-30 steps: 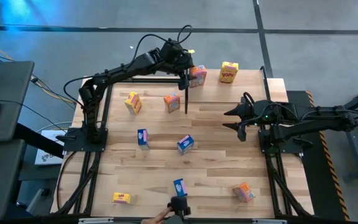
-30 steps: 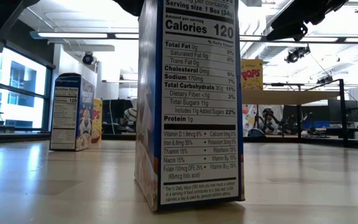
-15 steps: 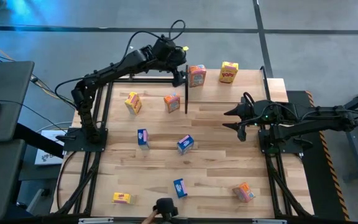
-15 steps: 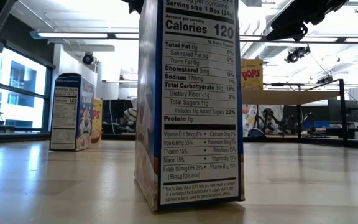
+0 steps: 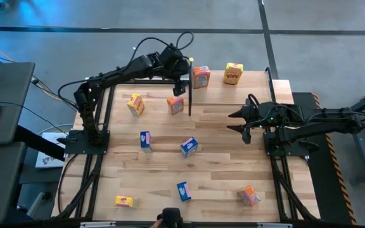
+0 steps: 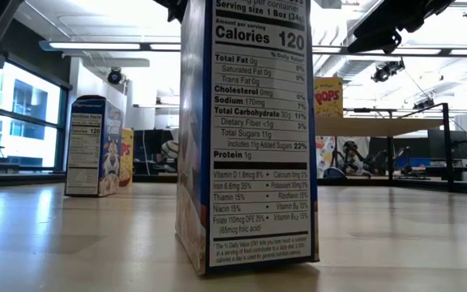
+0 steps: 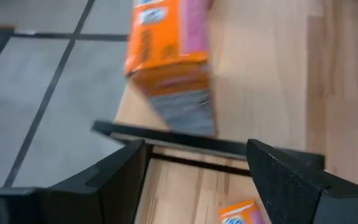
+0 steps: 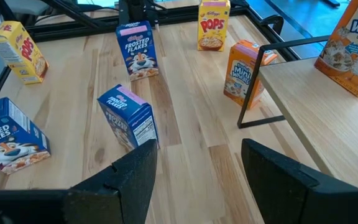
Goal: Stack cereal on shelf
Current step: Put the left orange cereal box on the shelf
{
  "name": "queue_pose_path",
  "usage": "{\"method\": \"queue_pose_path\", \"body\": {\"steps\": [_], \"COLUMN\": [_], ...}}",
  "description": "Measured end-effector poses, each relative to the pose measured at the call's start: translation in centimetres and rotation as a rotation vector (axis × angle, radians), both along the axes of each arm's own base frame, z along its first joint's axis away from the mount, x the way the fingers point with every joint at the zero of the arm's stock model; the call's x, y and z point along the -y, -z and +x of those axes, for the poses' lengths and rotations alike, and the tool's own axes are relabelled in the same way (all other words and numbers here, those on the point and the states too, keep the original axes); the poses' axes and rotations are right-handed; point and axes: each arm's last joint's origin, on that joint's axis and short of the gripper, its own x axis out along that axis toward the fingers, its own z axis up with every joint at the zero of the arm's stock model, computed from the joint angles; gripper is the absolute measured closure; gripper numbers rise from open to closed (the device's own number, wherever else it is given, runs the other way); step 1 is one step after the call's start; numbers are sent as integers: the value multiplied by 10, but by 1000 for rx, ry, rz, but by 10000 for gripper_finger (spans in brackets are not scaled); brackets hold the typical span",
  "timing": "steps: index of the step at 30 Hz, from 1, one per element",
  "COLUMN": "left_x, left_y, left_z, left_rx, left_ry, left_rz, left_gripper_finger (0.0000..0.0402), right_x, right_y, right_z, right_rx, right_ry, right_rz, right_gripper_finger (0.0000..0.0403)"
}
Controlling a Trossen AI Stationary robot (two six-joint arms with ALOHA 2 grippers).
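The shelf [image 5: 258, 88] stands at the table's far right, with an orange cereal box [image 5: 201, 77] and a yellow Pops box [image 5: 233, 73] upright on it. My left gripper [image 5: 181, 82] hovers open just off the shelf's left end. In its wrist view [image 7: 197, 168] the orange box [image 7: 166, 50] stands ahead of the fingers, untouched. My right gripper [image 5: 241, 121] waits open at the right, near the shelf's front edge, holding nothing [image 8: 197, 168]. Several more boxes stand or lie on the tabletop, among them an orange one [image 5: 175, 104] and a yellow one [image 5: 135, 104].
Blue boxes sit mid-table [image 5: 146, 140], [image 5: 189, 147] and near the front [image 5: 183, 190]. A yellow box [image 5: 124, 201] and an orange box [image 5: 249, 196] lie at the near corners. The shelf's black uprights [image 5: 190, 101] stand beside my left gripper. Bare wood lies between the boxes.
My left gripper has drawn back from the orange box on the shelf toward the table's left edge and now points less steeply down. The box stays standing on the shelf.
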Motion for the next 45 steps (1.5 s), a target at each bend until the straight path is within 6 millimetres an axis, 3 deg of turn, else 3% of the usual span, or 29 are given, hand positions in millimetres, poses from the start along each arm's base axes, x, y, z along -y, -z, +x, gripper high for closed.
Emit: {"method": "queue_pose_path", "body": {"steps": [9, 26, 37, 45], "left_x": [6, 2, -3, 10], "left_y": [-5, 6, 10, 6], "left_z": [8, 22, 22, 17], "left_rx": [59, 100, 95, 32], "left_ry": [32, 57, 44, 4], "left_rz": [42, 33, 28, 26], "left_gripper_finger": [130, 130, 130, 130], "right_x": [0, 0, 0, 0], "right_y": [0, 0, 0, 0], "right_z": [0, 0, 0, 0], "right_rx": [-2, -2, -2, -2], "right_ry": [0, 0, 0, 0], "right_rz": [0, 0, 0, 0], "right_gripper_finger": [176, 176, 176, 176]}}
